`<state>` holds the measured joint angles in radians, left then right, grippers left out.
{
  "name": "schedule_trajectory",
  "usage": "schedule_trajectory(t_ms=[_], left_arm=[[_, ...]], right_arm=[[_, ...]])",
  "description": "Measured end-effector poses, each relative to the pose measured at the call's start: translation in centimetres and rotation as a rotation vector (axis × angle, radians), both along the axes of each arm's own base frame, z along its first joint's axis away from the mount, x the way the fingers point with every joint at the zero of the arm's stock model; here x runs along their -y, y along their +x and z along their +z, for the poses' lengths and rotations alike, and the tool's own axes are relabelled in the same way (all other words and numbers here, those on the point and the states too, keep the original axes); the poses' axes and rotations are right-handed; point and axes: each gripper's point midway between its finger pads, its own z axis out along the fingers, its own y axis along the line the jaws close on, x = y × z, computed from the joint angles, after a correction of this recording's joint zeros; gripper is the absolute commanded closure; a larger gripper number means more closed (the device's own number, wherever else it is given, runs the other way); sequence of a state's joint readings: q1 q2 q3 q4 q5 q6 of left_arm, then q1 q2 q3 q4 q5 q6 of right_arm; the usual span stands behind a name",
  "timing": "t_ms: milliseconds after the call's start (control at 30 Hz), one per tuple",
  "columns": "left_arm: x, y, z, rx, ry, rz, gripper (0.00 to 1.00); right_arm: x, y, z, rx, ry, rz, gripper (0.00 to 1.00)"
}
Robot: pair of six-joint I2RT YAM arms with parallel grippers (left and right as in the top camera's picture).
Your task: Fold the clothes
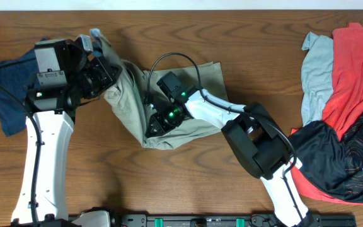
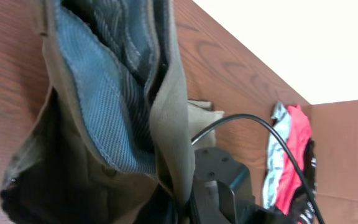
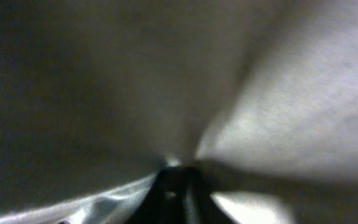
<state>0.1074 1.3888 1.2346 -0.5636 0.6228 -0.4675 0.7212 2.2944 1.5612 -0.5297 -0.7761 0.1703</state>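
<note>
The khaki shorts [image 1: 131, 101] lie crumpled across the middle of the table. My left gripper [image 1: 95, 52] is shut on their waistband and holds that end lifted. In the left wrist view the khaki cloth with its pale blue lining [image 2: 86, 81] hangs from my left gripper [image 2: 182, 208] at the bottom edge. My right gripper [image 1: 153, 126] sits low on the near part of the shorts. The right wrist view is dark and blurred: khaki folds converge at my right gripper [image 3: 180, 186], and the width of its gap does not show.
A navy garment [image 1: 8, 82] lies under the left arm at the table's left edge. At the right lie a red garment [image 1: 351, 69], a light-blue one [image 1: 314, 69] and a black patterned one [image 1: 339, 157]. The right arm [image 2: 219, 180] and its cable cross above the shorts.
</note>
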Motion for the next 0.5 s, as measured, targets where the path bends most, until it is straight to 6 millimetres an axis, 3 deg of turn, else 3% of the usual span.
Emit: schedule_trajectory(t_ms=[100, 233, 367, 500], left_arm=[[0.7, 0.0, 0.2, 0.004, -0.008, -0.018, 0.94], [1.2, -0.1, 0.4, 0.008, -0.014, -0.032, 0.94], [1.3, -0.5, 0.1, -0.01, -0.012, -0.042, 0.94], [1.3, -0.6, 0.0, -0.017, -0.01, -0.045, 0.94]], right_arm=[[0.3, 0.3, 0.7, -0.005, -0.015, -0.004, 0.49], [4.2, 3.4, 1.0, 0.011, -0.13, -0.11, 0.48], [12.3, 9.6, 1.9, 0.084, -0.269, -0.315, 0.52], [21.1, 13.4, 3.6, 0.13, -0.408, -0.491, 0.63]])
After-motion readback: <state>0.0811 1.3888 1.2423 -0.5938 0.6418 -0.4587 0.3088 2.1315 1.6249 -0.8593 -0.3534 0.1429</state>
